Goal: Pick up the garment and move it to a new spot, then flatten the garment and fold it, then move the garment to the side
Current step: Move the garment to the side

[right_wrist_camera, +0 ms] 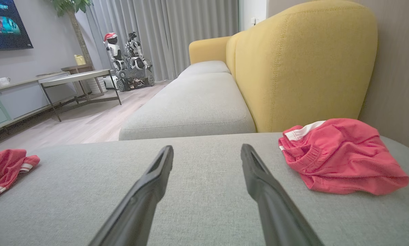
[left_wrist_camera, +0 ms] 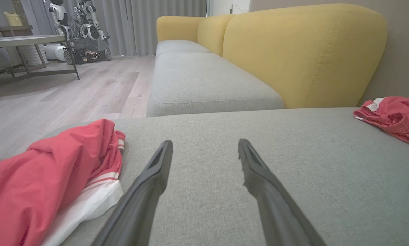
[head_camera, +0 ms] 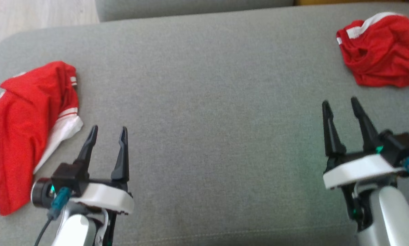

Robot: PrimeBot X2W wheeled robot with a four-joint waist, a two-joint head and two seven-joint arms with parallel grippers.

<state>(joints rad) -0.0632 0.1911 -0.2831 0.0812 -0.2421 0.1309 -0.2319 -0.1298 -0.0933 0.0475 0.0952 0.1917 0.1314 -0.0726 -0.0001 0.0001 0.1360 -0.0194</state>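
Grey seat cushion, wide and flat, with a yellow sofa back rising behind it.

Two red pieces are on it, well apart:
- Crumpled red shorts sit at the far right corner, bunched in a heap with the white-trimmed elastic waistband on top. Going by the task, this is probably the garment to be worked.
- A red-and-white garment lies along the left edge, laid roughly lengthwise with a white striped hem showing. It looks already dealt with, though I can't be sure.

Handling (judgement): the shorts are thin knit cloth, very light, limp and not fragile.
- They will sag and trail from any single pinch, and a shallow bite may take only one layer.
- The best hold looks like the waistband, where the gathered elastic gives a thicker ridge for the fingers.
- Two holds spread along that band should let the shorts hang open for flattening.

Jaws:
- Left gripper: fingers spread wide with nothing between them, poised low over bare cushion just beside the left garment's white hem, not touching it.
- Right gripper: also spread wide and empty, pointing toward the shorts with a gap of bare cushion between.
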